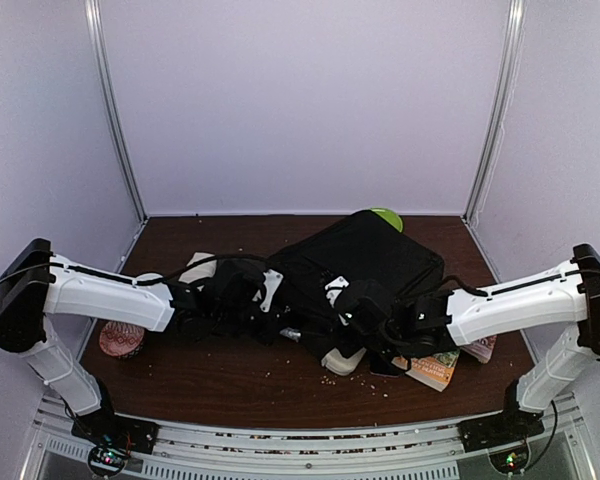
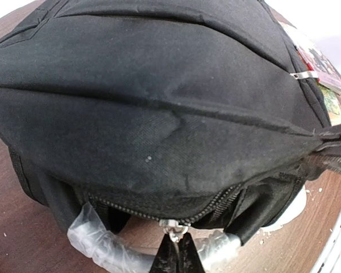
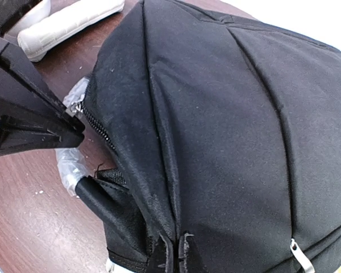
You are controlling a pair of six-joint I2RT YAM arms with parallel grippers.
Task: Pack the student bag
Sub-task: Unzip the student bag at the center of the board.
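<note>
Brown table (image 1: pixel 230 375), student bag (image 1: pixel 365 260) lying diagonal, top near-left, left hand (image 2: pixel 173 245) pinching zipper pull (image 2: pixel 171 226), right hand (image 3: pixel 171 251) pinching its fabric.

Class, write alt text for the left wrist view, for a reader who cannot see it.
A black backpack fills the view, lying on a brown table. At the bottom edge the left end effector closes on its silver zipper pull, beside a plastic-wrapped handle.

The student bag (image 1: pixel 370 255), large, black and of fabric, is laid flat on the table (image 1: pixel 230 375); its zipper (image 2: pixel 173 223) seems partly opened, and its handle (image 2: pixel 99 245) is wrapped in clear plastic.
</note>
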